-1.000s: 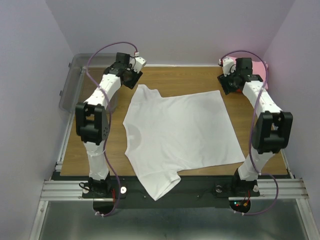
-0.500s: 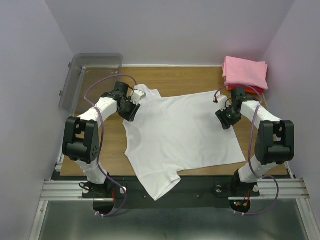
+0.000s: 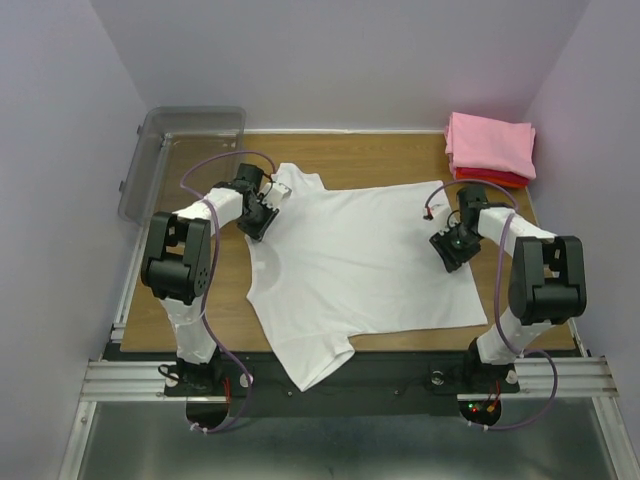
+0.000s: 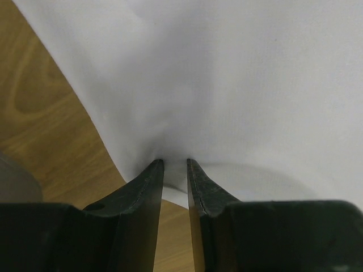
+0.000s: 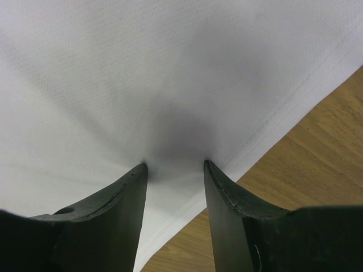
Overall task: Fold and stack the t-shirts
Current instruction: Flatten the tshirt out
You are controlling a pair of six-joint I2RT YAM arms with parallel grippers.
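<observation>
A white t-shirt [image 3: 350,265] lies spread flat on the wooden table, with one sleeve hanging over the near edge. My left gripper [image 3: 262,215] is at the shirt's far-left edge by the sleeve. In the left wrist view its jaws [image 4: 175,161] are nearly closed, pinching a fold of the white cloth [image 4: 255,85]. My right gripper [image 3: 452,246] rests on the shirt's right hem. In the right wrist view it [image 5: 173,164] is open, fingertips pressed onto the cloth [image 5: 142,73]. A folded pink t-shirt [image 3: 490,143] lies on a folded red one [image 3: 497,178] at the far right corner.
A clear grey plastic bin [image 3: 180,135] stands at the far left corner. Bare wood [image 5: 317,147] shows right of the hem and left of the shirt [image 4: 51,130]. Purple walls close in the table on three sides.
Both arms came back from the far corners and lowered onto the white shirt's left and right edges. The left jaws closed on the cloth. The shirt shifted slightly.
</observation>
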